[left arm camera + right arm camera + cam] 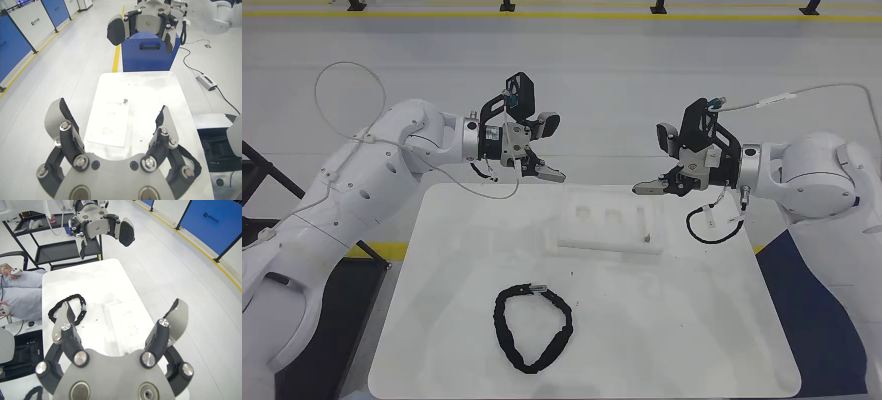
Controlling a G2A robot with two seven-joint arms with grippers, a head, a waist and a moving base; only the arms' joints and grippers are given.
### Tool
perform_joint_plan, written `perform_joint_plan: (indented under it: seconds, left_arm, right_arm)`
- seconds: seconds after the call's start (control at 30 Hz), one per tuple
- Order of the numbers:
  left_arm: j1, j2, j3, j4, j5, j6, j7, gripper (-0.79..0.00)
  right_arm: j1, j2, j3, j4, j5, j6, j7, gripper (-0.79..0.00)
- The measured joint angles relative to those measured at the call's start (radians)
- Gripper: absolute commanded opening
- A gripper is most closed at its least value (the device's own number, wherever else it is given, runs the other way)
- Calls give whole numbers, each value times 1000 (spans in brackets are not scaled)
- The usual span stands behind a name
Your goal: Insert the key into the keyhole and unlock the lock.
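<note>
Top view: left pincer (552,148) and right pincer (655,160) both released, empty, hovering over the counter's (692,330) far edge. Key (645,238) sits in foam tray (582,242), probably for easy pinching; chain lock (532,327) lies nearer, well apart.

Open gap between lock (500,322) and tray (587,241)

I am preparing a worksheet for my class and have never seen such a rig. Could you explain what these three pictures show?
It is a robot with two arms at a white table. One picture looks down from above; the other two come from cameras on its wrists. The left gripper and right gripper hang by the table's far edge, fingers open, holding nothing. On the table lie a black chain lock and a white tray, with a small key at one end.
</note>
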Motion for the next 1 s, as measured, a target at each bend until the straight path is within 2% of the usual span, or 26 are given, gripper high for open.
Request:
perform_joint_plan:
  seconds: [0.83,1.0]
  left_arm:
    - [0,0,0,0,0,0,0,0]
    - [0,0,0,0,0,0,0,0]
  right_arm:
    - [-1,0,0,0,-1,1,-1,0]
    - [-28,-3,-15,15,-46,50,-27,0]
